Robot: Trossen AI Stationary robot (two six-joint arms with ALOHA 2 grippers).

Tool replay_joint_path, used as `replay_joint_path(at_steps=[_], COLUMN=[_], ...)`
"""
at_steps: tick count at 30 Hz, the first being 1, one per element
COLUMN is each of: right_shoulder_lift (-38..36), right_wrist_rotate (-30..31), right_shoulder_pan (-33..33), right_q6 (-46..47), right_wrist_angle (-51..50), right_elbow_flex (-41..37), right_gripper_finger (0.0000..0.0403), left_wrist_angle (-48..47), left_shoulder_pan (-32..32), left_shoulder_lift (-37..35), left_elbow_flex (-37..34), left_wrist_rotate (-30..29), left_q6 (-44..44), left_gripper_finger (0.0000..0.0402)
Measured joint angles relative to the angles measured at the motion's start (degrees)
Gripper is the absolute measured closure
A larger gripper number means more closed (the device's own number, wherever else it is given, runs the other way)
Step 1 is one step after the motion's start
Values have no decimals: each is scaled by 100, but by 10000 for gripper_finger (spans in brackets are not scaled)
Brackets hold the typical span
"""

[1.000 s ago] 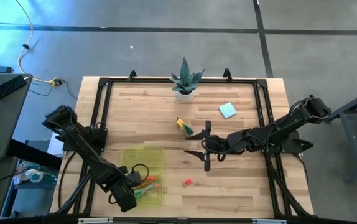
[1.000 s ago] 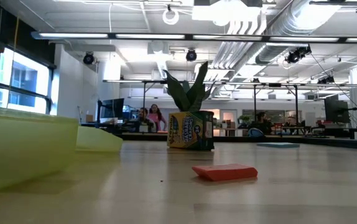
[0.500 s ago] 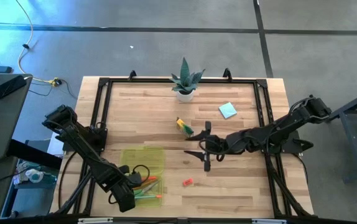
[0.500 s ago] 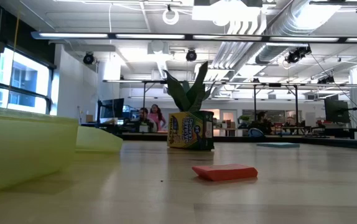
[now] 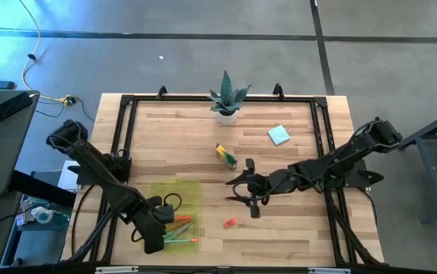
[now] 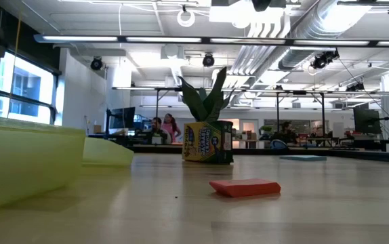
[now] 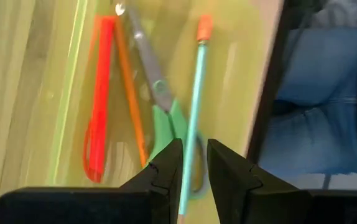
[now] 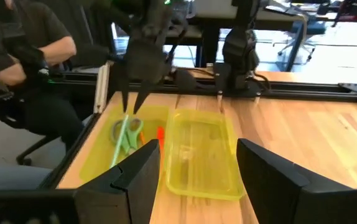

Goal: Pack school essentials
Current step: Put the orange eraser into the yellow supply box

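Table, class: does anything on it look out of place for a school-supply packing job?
The spiky plant in a white pot at the table's far edge is no school item. The crayon box, note pad and eraser lie unpacked.

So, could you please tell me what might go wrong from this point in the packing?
1. The left pincer hangs narrowly parted just above the green-handled scissors and a teal pencil in the yellow-green case; dropping lower could jab or scatter them.
2. The right pincer stands open between the crayon box and the tiny red eraser; a low sweep might knock either one away.
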Motion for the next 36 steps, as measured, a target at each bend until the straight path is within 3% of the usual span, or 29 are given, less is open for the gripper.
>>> replay_joint_path(at_steps=[6,15,20,36], right_shoulder_lift=[0,110,477,2029], right_wrist_rotate=[-50,-48,-98,-1389], right_shoulder_pan=[0,0,-2,8], right_q6=[-17,-66,-9,374], right_wrist_angle=[-31,-2304,-3411,-4589], right_elbow_flex=[3,1299,1844,2885], right_gripper_finger=[199,199,198,199], left_wrist_angle=[-216,-1155,-1169,-1027], left_shoulder_pan=[164,486,596,1001], left_shoulder_lift=[-647,-1502,-1843,-2129], left_elbow_flex=[2,-33,-325,-907], left_wrist_rotate=[-324,-1579,-2033,-1766], left_q6=[561,1072,1023,415], left_gripper_finger=[339,339,339,339])
